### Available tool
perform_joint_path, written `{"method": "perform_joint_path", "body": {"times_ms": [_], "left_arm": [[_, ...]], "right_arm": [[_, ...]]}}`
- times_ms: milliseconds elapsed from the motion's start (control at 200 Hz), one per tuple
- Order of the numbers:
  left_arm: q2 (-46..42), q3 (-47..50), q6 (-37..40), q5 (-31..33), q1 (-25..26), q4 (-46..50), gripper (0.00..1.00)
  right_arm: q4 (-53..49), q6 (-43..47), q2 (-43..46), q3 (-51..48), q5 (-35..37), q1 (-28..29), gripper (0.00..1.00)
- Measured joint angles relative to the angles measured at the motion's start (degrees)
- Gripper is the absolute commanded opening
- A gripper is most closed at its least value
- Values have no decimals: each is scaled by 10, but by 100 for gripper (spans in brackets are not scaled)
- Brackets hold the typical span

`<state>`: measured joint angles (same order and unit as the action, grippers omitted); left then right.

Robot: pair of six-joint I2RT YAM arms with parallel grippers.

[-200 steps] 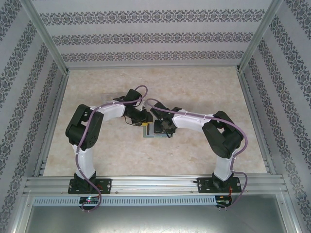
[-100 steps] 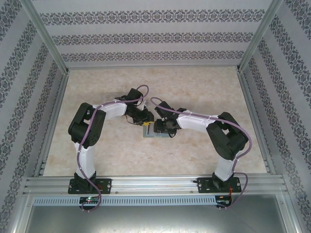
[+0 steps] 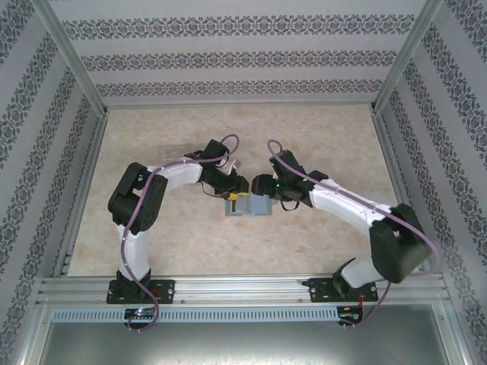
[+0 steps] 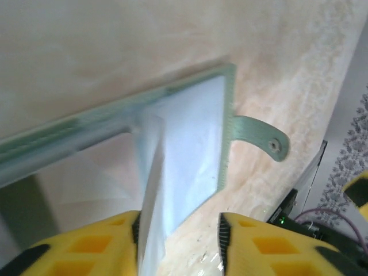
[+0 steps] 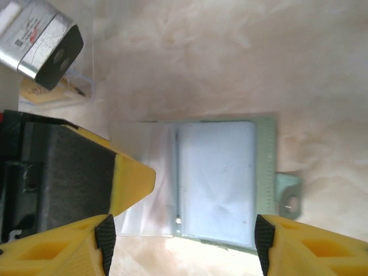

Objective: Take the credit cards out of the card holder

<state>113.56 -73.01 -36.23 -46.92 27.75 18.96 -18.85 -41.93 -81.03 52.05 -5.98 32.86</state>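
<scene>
Here, pale sage-green card holder point(image 5: 215, 172) lies open on tabletop point(image 5: 201, 57), tab point(image 5: 287, 195) out; left gripper point(image 4: 179, 221), right gripper point(image 5: 183, 224) both unclenched, fingers apart.

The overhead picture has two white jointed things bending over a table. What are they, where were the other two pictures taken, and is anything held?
Those are robot arms, the left arm and right arm, bolted at the near edge of the table; that camera looks down from above and behind them. The other pictures come from a camera on each wrist, so the yellow fingers at the bottom are that arm's own tool. On the table lies an opened pale green card holder with a small tab. The left tool has its fingers apart around one pale inner flap. The right tool hangs open above the holder. Nothing looks gripped.
</scene>
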Motion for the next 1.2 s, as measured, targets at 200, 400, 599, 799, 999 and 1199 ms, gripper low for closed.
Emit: {"method": "perform_joint_path", "body": {"times_ms": [200,400,599,799,999,1199], "left_arm": [[0,-29,-8,-23,34,-17,63],[4,-44,-16,-16,44,-19,64],[-11,-29,-21,27,19,-17,63],[-76,22,-25,81,-34,-12,60],[-116,63,-30,120,-49,-3,54],[-109,83,-38,106,-49,-3,37]], "right_arm": [[-4,-4,54,-37,24,-24,71],[-5,-8,72,-46,37,-25,69],[4,-8,65,-48,17,-25,65],[50,-17,3,-47,-46,-22,59],[84,-39,-89,-8,-96,-1,50],[121,-70,-142,17,-113,13,38]]}}
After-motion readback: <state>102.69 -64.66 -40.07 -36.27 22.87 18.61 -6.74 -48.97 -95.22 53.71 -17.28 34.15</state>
